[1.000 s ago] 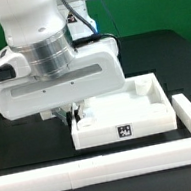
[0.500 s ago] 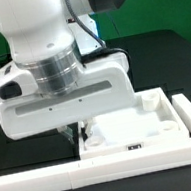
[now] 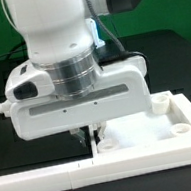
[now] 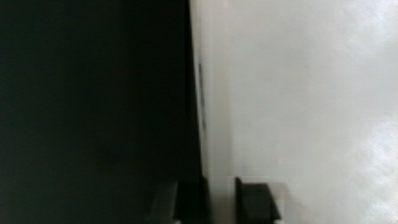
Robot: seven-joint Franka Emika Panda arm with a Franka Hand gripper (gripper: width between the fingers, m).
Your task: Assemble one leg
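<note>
White arm [image 3: 65, 48] points straight down at the panel [image 3: 143, 146] edge — gripper [image 4: 215, 203] fingers [image 4: 260, 203] slightly parted, grip untellable.

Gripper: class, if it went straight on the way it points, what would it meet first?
Probably the edge of the white panel: in the wrist view the gripper sits over the line between it and the black table. Depth is unclear; it may already touch.

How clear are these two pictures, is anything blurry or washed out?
Exterior view: evenly lit and fairly sharp, though the arm looms large and hides part of the white panel. Wrist view: out of focus; the panel is a featureless pale wash beside the dark table, and the gripper shows only as dim, soft fingertips.
</note>
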